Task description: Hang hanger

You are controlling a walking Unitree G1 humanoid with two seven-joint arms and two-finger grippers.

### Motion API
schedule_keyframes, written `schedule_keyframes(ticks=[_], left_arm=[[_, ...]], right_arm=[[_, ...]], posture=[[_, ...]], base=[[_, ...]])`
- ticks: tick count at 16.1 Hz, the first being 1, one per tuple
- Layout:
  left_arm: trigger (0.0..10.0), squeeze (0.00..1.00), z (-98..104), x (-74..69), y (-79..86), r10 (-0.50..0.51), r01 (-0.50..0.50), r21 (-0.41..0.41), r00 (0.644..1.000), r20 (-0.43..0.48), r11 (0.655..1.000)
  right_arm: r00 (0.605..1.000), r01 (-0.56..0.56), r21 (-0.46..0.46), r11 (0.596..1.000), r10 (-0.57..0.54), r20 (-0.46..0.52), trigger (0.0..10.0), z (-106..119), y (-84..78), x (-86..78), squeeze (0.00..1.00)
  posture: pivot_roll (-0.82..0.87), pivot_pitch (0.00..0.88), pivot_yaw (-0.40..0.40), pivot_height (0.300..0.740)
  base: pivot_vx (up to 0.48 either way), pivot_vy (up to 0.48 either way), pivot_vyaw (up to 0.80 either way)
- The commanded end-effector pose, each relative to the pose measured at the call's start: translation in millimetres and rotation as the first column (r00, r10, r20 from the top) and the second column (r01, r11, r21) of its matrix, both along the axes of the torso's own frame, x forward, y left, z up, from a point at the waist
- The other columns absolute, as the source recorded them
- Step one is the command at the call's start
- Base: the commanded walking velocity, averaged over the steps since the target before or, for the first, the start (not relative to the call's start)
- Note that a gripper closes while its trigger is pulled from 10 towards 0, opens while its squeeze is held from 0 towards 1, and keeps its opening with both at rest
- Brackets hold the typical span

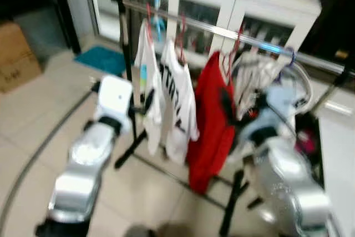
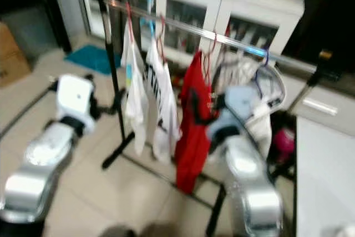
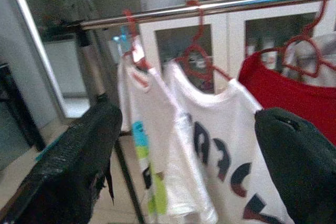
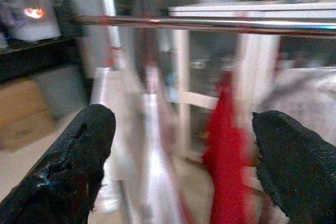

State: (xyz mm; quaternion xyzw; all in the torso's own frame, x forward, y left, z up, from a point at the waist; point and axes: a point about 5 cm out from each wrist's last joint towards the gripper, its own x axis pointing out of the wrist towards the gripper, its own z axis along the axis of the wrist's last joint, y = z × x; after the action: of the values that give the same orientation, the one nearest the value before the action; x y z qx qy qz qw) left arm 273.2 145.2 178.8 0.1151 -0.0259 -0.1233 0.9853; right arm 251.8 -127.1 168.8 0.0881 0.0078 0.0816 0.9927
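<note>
Room: tiled floor [image 1: 33, 109], a white glass-fronted cabinet [image 1: 233, 9] behind the clothes rail, a cardboard box [image 1: 16, 56] at the left wall and a blue mat [image 1: 102, 59] near the doorway; the head views are smeared, probably by camera motion.
Rail: chrome bar [image 1: 222, 31] on a black stand, running across the scene at a height both arms can reach.
Garments: a white shirt with coloured patches [image 3: 144, 145], a white printed T-shirt [image 3: 220, 156] and a red top [image 1: 211, 120], side by side so each falls free of the floor.
Hangers: red hanger [image 3: 197, 59] hooked over the bar, carrying the printed T-shirt; its neighbours sit the same way, so by my reading the hanging looks done or nearly so.
Left end effector [image 3: 189, 166]: fingers spread wide, nothing between them, facing the white shirts and apart from them.
Right end effector [image 4: 184, 161]: spread wide too, empty, below the bar and facing the red top.
Risk: an open finger could snag hanging cloth.
</note>
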Motion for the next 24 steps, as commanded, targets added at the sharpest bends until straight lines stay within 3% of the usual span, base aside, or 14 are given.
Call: schedule_keyframes(ticks=[1, 4, 5, 7, 16, 20, 24], left_arm=[[10.0, 0.93, -5.6, -2.5, -0.7, 0.003, -0.004, -0.004, 1.000, -0.018, 1.000], [10.0, 0.94, -7.1, -3.9, 0.8, 0.007, -0.007, 0.000, 1.000, -0.027, 1.000], [10.0, 0.94, -7.1, -4.3, 1.2, 0.009, -0.009, -0.002, 1.000, -0.027, 1.000], [10.0, 0.94, -7.4, -4.9, 1.6, 0.011, -0.011, 0.000, 1.000, -0.029, 1.000], [10.0, 0.94, -5.3, -1.2, 5.3, -0.016, 0.017, 0.017, 0.999, -0.033, 1.000], [10.0, 0.95, -4.6, 0.7, 3.3, -0.033, 0.033, 0.004, 0.999, -0.040, 0.999], [10.0, 0.95, -8.0, 3.5, 1.0, -0.060, 0.058, -0.052, 0.998, -0.034, 0.997]], right_arm=[[1.000, 0.007, -0.007, 1.000, -0.008, -0.012, 10.0, 0.1, -3.9, 2.7, 0.00], [1.000, -0.018, -0.007, 1.000, 0.018, -0.001, 10.0, 1.0, -2.2, 2.1, 0.00], [0.999, -0.028, -0.056, 0.998, 0.029, 0.012, 10.0, 2.3, -1.4, 2.5, 0.00], [1.000, -0.013, -0.050, 0.999, 0.013, 0.011, 10.0, 2.9, -1.8, 3.2, 0.00], [0.996, 0.082, 0.000, 0.997, -0.082, 0.019, 10.0, 5.3, -10.1, 6.1, 0.00], [0.997, 0.077, -0.050, 0.996, -0.076, 0.017, 10.0, 3.7, -9.6, 4.7, 0.00], [0.990, 0.141, -0.013, 0.990, -0.141, 0.008, 10.0, 0.3, -13.9, 5.1, 0.00]], posture=[[0.07, 0.000, -0.051, 0.740], [0.07, 0.000, -0.058, 0.740], [0.07, 0.000, -0.060, 0.740], [0.07, 0.000, -0.062, 0.740], [0.07, 0.016, -0.044, 0.740], [0.07, 0.021, -0.026, 0.740], [0.05, 0.026, 0.020, 0.740]], base=[[0.000, 0.000, 0.00], [0.000, 0.000, 0.00], [0.000, 0.000, 0.00], [0.000, 0.000, 0.80], [0.054, 0.000, 0.00], [0.262, 0.000, 0.32], [0.273, 0.000, 0.40]])
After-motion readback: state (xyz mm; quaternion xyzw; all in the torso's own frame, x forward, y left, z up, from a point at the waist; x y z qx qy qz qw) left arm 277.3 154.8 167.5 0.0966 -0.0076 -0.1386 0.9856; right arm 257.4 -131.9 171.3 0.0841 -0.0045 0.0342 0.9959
